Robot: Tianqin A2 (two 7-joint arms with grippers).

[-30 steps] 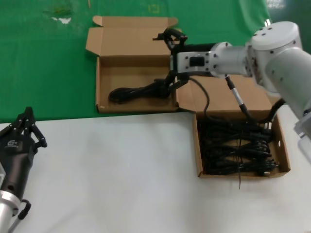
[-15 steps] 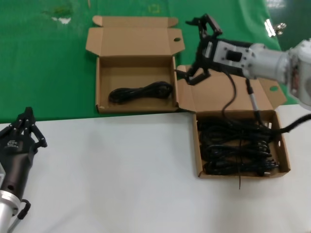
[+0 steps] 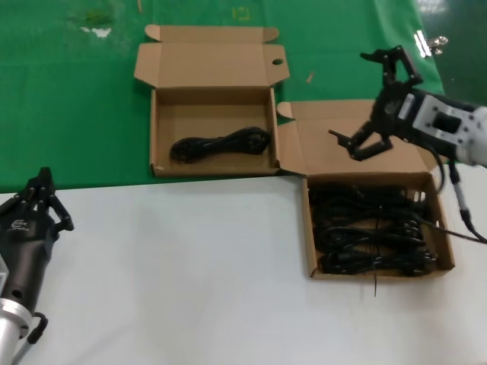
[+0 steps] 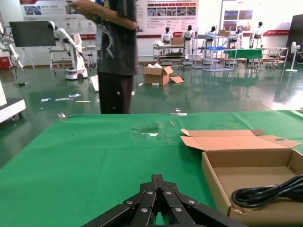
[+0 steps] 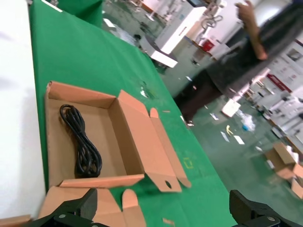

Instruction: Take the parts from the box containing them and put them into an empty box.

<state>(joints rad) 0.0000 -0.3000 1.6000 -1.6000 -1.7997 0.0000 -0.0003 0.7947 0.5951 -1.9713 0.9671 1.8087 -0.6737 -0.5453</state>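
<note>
Head view high, looking down, both wrist views low, the left level, the right tilted, sharing the far box (image 3: 212, 131) (image 4: 251, 179) (image 5: 92, 142)

The full box (image 3: 445, 228) sits on the table (image 3: 190, 274). Many cables (image 3: 373, 232) lie inside it. Left of it and farther back is another box (image 3: 156, 137) with one cable (image 3: 221, 144) inside.

Right gripper (image 3: 370, 99): black linked fingers, grey-white wrist housing, thin black cable. Left gripper (image 3: 39, 199): black, white marking, silver collar.
</note>
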